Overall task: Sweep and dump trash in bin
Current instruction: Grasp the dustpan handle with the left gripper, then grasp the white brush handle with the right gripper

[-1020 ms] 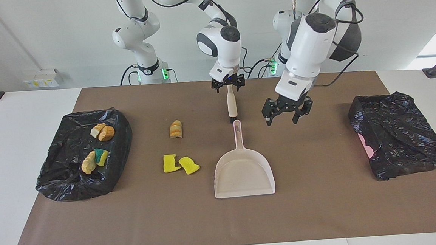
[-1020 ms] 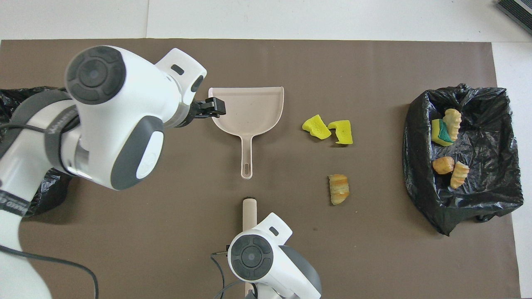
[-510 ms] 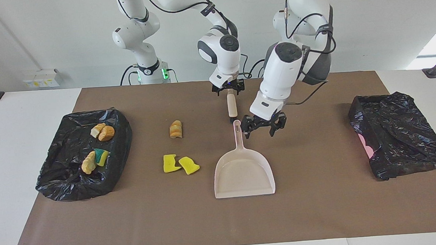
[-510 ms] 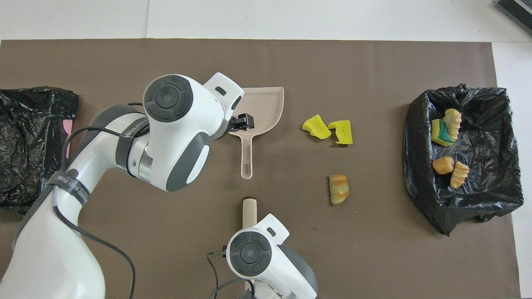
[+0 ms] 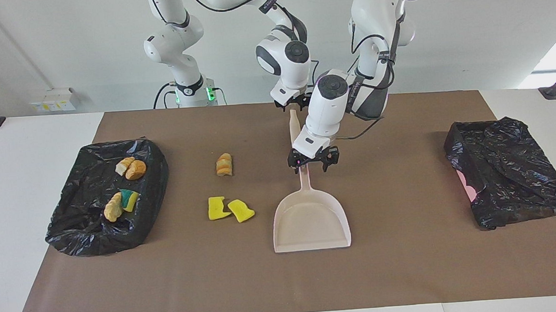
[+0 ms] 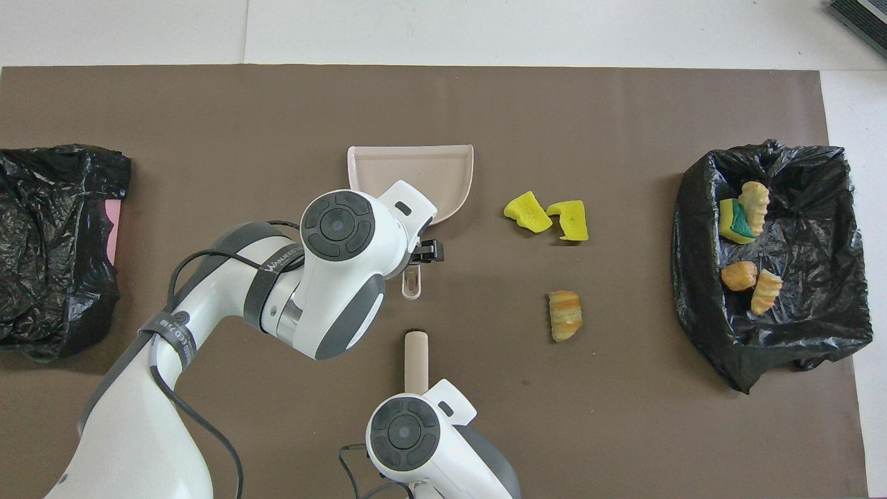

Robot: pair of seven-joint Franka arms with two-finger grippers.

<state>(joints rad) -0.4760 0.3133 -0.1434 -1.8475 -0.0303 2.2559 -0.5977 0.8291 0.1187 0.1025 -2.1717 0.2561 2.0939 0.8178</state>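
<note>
L gripper [image 5: 312,162] moved onto dustpan [image 5: 311,221] handle, fingers apart | R gripper [image 5: 293,105] on brush [image 5: 293,121], grip unclear

Lab: robot arms [image 5: 175,46], paper-covered tabletop [image 5: 17,152]

A beige plastic dustpan [image 6: 416,177] lies at upper centre, the left gripper [image 6: 424,251] over its handle. Yellow sponge scraps [image 6: 547,216] sit beside it (a black-bagged bin [image 6: 818,333] at far right holds more).
</note>
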